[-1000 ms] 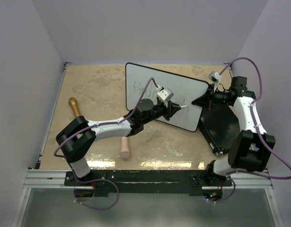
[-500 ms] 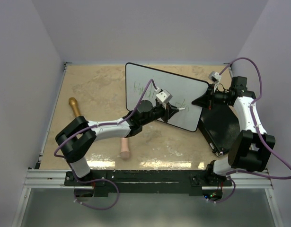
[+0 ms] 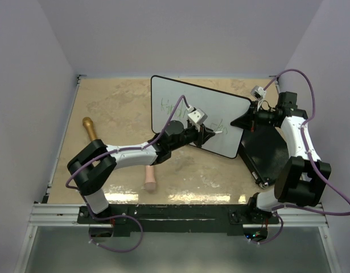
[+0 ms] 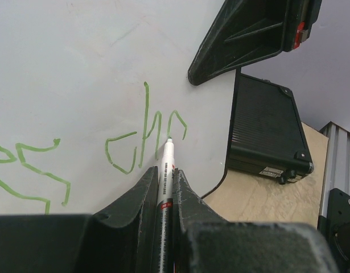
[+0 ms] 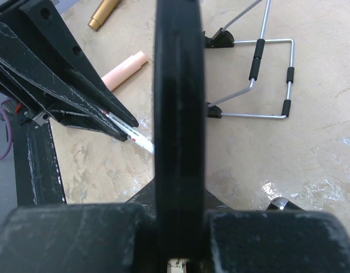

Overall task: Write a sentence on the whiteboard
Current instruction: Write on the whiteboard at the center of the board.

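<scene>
Near the whiteboard (image 4: 78, 57) rim — marker (image 4: 165, 170) tip

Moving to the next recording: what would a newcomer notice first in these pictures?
The whiteboard at the table's far middle, with green lettering on it, draws the eye first. The left gripper pinches a marker whose tip touches the last letter, while the right gripper clamps the board's right edge, next to a black case.
</scene>
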`<move>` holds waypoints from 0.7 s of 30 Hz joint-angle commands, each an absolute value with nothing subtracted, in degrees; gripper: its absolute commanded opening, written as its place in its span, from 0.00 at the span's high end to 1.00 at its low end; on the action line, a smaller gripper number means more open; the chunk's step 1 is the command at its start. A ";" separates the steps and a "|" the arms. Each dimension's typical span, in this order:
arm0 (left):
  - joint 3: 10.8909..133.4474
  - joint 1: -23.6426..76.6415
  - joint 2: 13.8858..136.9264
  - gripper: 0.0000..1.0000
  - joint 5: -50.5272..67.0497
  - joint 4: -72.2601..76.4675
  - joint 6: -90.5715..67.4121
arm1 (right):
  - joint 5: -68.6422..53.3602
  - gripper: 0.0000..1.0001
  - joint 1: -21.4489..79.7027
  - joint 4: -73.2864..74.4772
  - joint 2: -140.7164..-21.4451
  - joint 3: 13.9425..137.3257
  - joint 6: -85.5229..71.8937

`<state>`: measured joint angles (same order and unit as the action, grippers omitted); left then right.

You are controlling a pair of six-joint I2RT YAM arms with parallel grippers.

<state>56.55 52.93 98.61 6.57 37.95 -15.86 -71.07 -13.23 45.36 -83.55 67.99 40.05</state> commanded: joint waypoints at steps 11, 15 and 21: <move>59.50 52.65 100.72 1.00 7.91 38.06 -16.35 | -68.12 1.00 -12.92 45.44 -82.27 68.64 41.84; 60.55 52.65 101.07 1.00 8.35 38.32 -16.52 | -68.03 1.00 -12.92 45.44 -82.27 68.64 41.84; 62.14 52.65 100.90 1.00 8.09 38.32 -16.52 | -68.03 1.00 -12.92 45.44 -82.27 68.55 41.84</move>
<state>58.74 52.95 100.42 9.69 36.16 -16.34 -71.07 -13.23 45.32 -83.55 67.99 40.12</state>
